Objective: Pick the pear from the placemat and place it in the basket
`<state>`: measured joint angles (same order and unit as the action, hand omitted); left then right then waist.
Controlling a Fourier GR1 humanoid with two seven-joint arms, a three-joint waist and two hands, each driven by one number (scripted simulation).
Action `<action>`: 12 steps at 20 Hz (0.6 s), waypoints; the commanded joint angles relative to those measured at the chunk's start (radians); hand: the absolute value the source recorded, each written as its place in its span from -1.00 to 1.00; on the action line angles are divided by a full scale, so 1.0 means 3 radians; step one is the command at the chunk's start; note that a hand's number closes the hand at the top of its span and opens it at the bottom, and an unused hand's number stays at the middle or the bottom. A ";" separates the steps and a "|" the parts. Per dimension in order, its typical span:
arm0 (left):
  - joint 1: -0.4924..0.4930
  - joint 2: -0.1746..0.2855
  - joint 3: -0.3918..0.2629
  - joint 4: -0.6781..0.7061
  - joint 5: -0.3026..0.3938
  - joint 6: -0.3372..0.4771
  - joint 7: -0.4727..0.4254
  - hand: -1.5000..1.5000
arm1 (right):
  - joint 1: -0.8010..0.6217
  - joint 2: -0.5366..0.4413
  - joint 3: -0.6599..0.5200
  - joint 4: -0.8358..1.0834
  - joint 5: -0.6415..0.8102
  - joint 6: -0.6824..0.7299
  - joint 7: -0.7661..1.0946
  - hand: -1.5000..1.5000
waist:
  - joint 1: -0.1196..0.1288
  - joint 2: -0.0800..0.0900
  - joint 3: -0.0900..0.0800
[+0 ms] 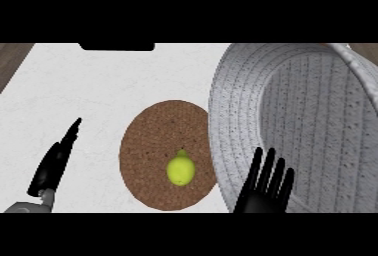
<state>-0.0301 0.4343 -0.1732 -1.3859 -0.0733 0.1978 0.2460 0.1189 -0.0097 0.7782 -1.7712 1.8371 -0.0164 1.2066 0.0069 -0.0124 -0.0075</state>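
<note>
- Head view shows the pear point(181, 169), yellow-green, lying on the placemat point(148, 150) in its lower right part, with the narrow end pointing to the far side.
- Nothing touches the pear; both hands are apart from it.
- The placemat is a round brown mat lying flat on the white worktop point(96, 90). Its right edge meets the basket's wall, and whether it only touches or slips under cannot be told.
- The basket point(295, 125) is large, pale grey and woven. It fills the right side of the view, just beside the pear's mat.
- The right robot hand point(264, 196) comes in at the lower edge, right of the pear and in front of the basket's near wall. Its fingers are straight, spread and pointing up, and it holds nothing.
- The left robot hand point(50, 167) shows at lower left, apart from the placemat and seen edge-on. Its fingers are straight and point away, and it holds nothing.
- A dark object point(117, 46) sits at the worktop's far edge, with too little showing to name it.
</note>
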 commanded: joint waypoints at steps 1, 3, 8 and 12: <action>-0.0033 -0.0045 0.0014 0.0087 0.0008 -0.0012 -0.0099 0.00 | -0.0179 0.0031 -0.0092 0.0368 -0.0098 -0.0044 0.0929 -1.00 | 0.0001 0.0067 0.0024; -0.0172 0.0004 0.0036 0.0091 0.0009 -0.0070 0.0035 0.00 | -0.0322 0.0031 -0.0139 0.0344 -0.0229 -0.0041 0.0929 -1.00 | -0.0003 0.0070 0.0027; -0.0166 -0.0048 0.0025 0.0098 -0.0048 -0.0013 0.0038 0.00 | -0.0360 0.0030 -0.0136 0.0634 -0.0370 -0.0212 0.0933 -1.00 | 0.0003 0.0062 0.0029; -0.0040 -0.0022 0.0049 0.0008 0.0016 -0.0079 0.0031 0.00 | -0.0559 0.0030 -0.0321 0.0854 -0.0727 -0.0234 0.0935 1.00 | 0.0069 0.0063 0.0032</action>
<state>-0.0482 0.4232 -0.1658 -1.3725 -0.0801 0.1877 0.2326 0.0191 -0.0146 0.6992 -1.5972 1.7057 -0.0544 1.2442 0.0161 0.0001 0.0000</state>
